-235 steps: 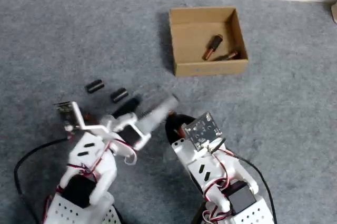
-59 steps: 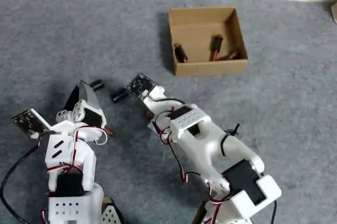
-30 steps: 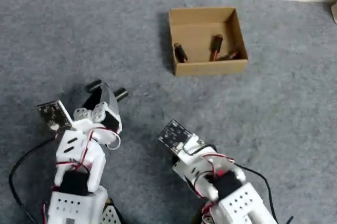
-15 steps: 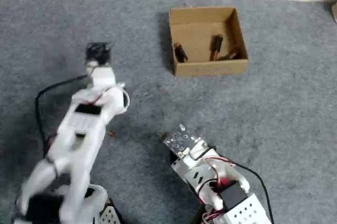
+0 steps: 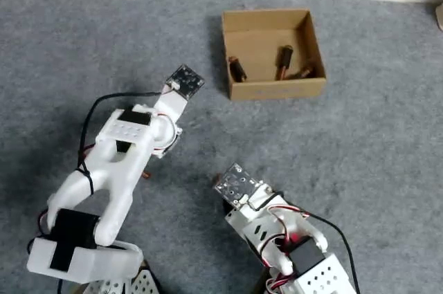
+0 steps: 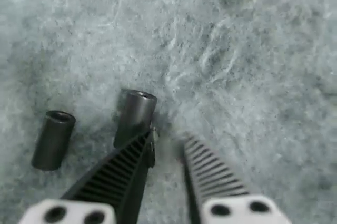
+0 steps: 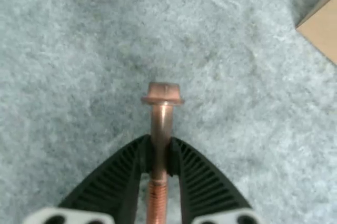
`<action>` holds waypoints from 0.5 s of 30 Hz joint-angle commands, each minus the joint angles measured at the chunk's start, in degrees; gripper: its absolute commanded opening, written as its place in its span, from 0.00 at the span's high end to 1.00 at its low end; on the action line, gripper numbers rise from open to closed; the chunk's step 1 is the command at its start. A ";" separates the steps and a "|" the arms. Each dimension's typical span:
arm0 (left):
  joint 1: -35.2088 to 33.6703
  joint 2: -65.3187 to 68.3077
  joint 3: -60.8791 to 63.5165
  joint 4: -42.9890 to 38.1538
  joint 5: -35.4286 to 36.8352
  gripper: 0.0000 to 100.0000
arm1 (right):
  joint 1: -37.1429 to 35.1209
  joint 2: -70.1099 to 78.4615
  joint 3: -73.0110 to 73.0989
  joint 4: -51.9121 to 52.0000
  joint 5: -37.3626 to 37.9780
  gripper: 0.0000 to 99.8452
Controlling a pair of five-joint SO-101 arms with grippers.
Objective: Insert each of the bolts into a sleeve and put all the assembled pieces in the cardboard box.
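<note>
Left of the box, a sleeve is seen at the tips of the left gripper, which is held partly open, empty. A bolt is clamped in the right gripper, nearer, rightward.

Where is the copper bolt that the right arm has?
In the right wrist view, the copper flanged-head bolt is clamped by its shank between the jaws of the right gripper, above the grey carpet.

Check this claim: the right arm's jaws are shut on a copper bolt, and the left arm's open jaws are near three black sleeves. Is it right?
No: the left arm's open jaws are near two black sleeves, not three, as the left wrist view shows.
</note>
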 commanded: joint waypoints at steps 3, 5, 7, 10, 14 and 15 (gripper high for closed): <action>-0.13 0.04 -2.68 0.26 -2.02 0.88 | -0.22 -0.57 0.13 0.13 0.79 0.99; -2.15 0.04 -2.68 0.18 -4.31 0.88 | -0.22 -0.57 0.13 0.13 0.79 0.99; -4.88 0.13 -2.68 -0.26 -5.10 0.88 | -0.22 -0.57 0.13 0.13 0.79 0.99; -6.20 0.31 -2.24 -3.08 -5.10 0.87 | -0.22 -0.57 0.13 0.13 0.88 0.99; -6.11 6.11 -5.05 -3.25 -5.19 0.87 | -0.22 -0.57 0.13 0.13 0.88 0.99; -6.11 8.31 -6.81 -3.16 -5.19 0.87 | -0.22 -0.57 0.13 0.13 0.88 0.99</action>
